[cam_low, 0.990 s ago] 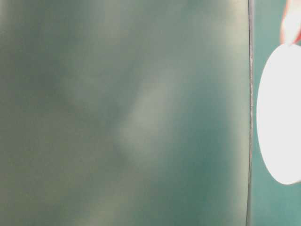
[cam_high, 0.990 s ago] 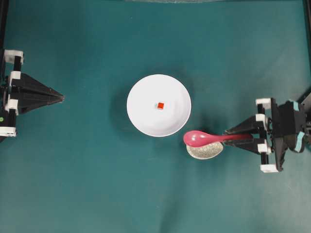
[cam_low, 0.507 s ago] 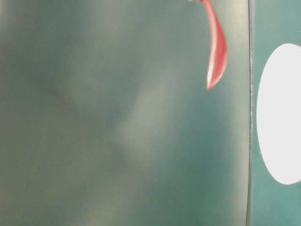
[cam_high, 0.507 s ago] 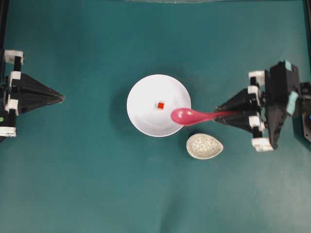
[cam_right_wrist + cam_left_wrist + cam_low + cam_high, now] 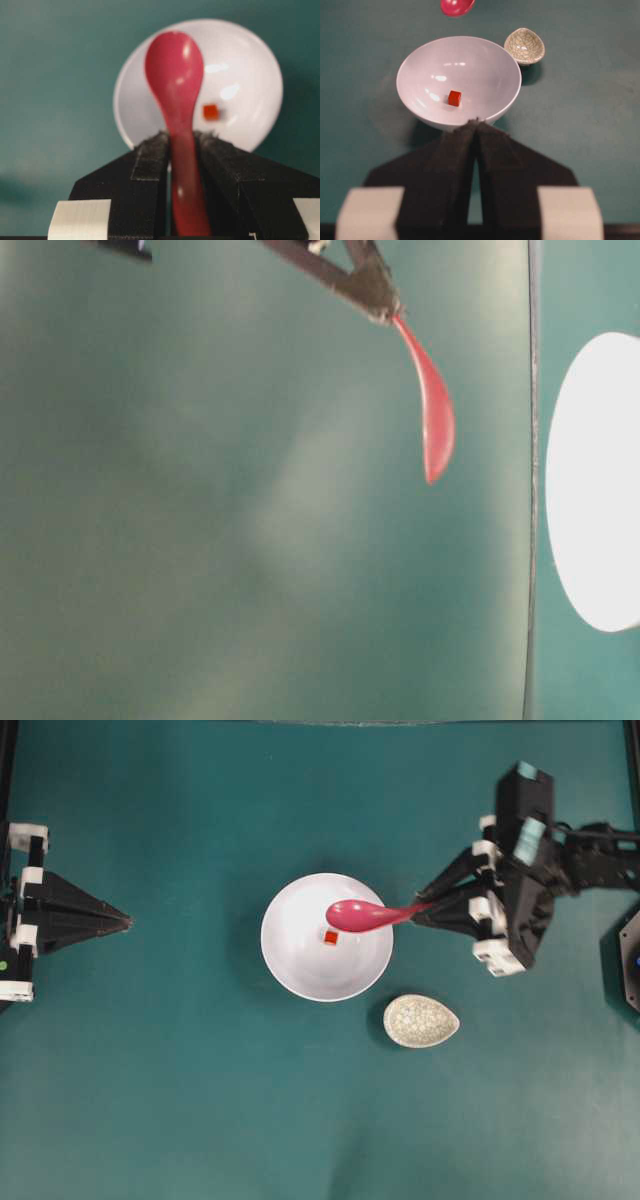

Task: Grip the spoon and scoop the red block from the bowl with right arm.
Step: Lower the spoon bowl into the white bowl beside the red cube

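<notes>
Landmark: the bowl (image 5: 327,937), large, round, plain white, on the teal table (image 5: 200,1100), near its middle.

Red block (image 5: 330,937): tiny cube lying on the floor of the bowl, near its centre, not touched by anything.

Spoon (image 5: 365,914): glossy magenta-pink, lifted off the table, scoop hanging over the right part of the bowl, just beside and above the red block; handle running out past the bowl's right rim into the right gripper. Tilted in the table-level view, scoop lower than handle.

Right gripper (image 5: 422,914): just outside the bowl's right rim, jaws narrowed and clamped on the spoon's handle, one pad on each side of it in the right wrist view.

Right arm (image 5: 520,860): black with white fittings and teal patches, to the right of the bowl and slightly toward the top of the overhead view.

Left gripper (image 5: 125,922): well to the left of the bowl, pointing toward it, jaws pressed together, holding nothing.

Speckled dish (image 5: 421,1020): small, beige, egg-shaped, on the table just beyond the bowl's lower-right rim, apart from it.
</notes>
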`<state>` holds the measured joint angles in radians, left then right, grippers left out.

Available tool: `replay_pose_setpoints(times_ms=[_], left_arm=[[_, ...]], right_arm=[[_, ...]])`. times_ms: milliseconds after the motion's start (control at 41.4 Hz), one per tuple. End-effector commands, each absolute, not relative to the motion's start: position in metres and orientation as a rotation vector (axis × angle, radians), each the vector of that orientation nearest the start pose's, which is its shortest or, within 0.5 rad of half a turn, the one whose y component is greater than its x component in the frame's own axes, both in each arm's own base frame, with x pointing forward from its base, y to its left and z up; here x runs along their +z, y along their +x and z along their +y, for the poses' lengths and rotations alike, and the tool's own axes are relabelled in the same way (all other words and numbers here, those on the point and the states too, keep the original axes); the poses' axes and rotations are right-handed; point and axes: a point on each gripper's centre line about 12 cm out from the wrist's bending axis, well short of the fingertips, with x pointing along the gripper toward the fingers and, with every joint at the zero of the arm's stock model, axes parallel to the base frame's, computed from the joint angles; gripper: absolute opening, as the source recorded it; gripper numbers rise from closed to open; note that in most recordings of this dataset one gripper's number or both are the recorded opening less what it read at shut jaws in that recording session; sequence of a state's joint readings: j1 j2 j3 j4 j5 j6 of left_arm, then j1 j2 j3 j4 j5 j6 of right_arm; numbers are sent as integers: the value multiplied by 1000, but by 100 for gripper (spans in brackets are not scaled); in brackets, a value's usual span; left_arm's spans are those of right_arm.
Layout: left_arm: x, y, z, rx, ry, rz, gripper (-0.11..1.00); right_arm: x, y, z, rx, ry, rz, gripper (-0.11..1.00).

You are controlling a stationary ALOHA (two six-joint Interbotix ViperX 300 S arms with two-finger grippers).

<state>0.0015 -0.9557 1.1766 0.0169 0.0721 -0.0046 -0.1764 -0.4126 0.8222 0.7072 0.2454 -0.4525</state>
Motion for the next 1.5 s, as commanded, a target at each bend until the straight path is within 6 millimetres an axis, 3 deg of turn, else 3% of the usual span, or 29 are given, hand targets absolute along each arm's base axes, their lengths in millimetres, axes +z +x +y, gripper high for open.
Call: replay_pose_setpoints(times_ms=[0, 314, 531, 845, 1111, 1473], left_arm=[[255, 198, 0, 1, 15, 282, 1], [251, 197, 1, 1, 14, 311, 1], [251, 197, 1, 1, 17, 311, 1], [251, 197, 1, 0, 23, 311, 1], [251, 197, 7, 32, 19, 312, 1], [252, 197, 10, 46, 23, 304, 1]], right_arm=[[252, 316, -39, -58, 326, 613, 24], [239, 350, -41, 56, 237, 855, 24], [235, 364, -48, 36, 217, 952, 24], [228, 366, -59, -60, 220, 1143, 24], [228, 375, -63, -70, 208, 1167, 24], [224, 371, -59, -54, 208, 1218, 24]])
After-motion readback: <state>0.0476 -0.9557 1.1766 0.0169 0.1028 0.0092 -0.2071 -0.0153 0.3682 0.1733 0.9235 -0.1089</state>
